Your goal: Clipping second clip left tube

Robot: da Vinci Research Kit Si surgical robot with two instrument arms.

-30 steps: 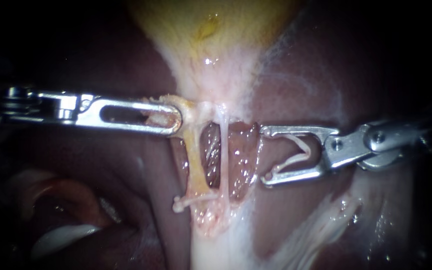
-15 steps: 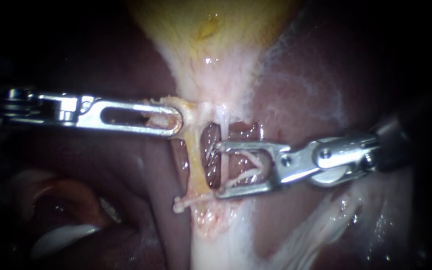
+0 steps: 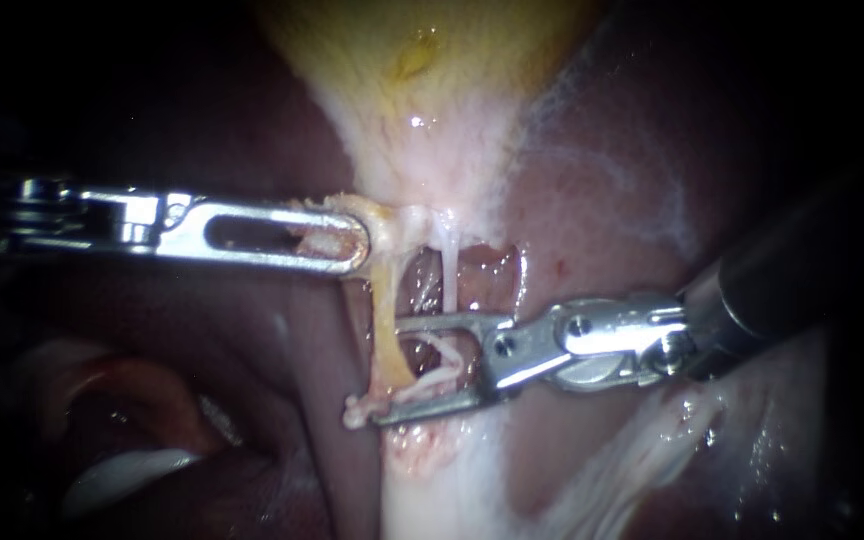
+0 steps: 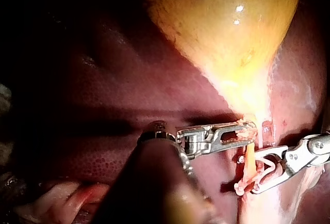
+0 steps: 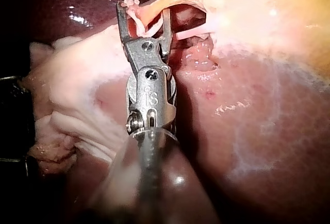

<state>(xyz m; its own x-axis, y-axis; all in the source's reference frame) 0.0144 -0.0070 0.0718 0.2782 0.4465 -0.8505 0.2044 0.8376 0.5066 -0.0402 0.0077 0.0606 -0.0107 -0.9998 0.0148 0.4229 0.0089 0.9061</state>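
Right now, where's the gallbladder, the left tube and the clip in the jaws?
gallbladder (image 3: 422, 100), endoscope view, yellow body.
left tube (image 3: 382, 295), endoscope view, its middle.
clip (image 3: 445, 350), endoscope view, upper leg.

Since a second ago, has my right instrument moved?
Yes. The right instrument advanced leftward: its jaws, holding a clip, earlier right of both tubes, now straddle the left tube.

- A surgical lab: every view is a close look at lit tissue, with darkness all round.
- Bare organs fill the views: dark red liver (image 3: 602, 200), yellow gallbladder (image 4: 227, 33), pale tubes (image 3: 449, 270).
- Two slender metal tools are on the tissue: the left instrument (image 3: 337, 240) holds the gallbladder's neck, and the right instrument (image 3: 392, 368) carries a white clip (image 3: 444, 352).
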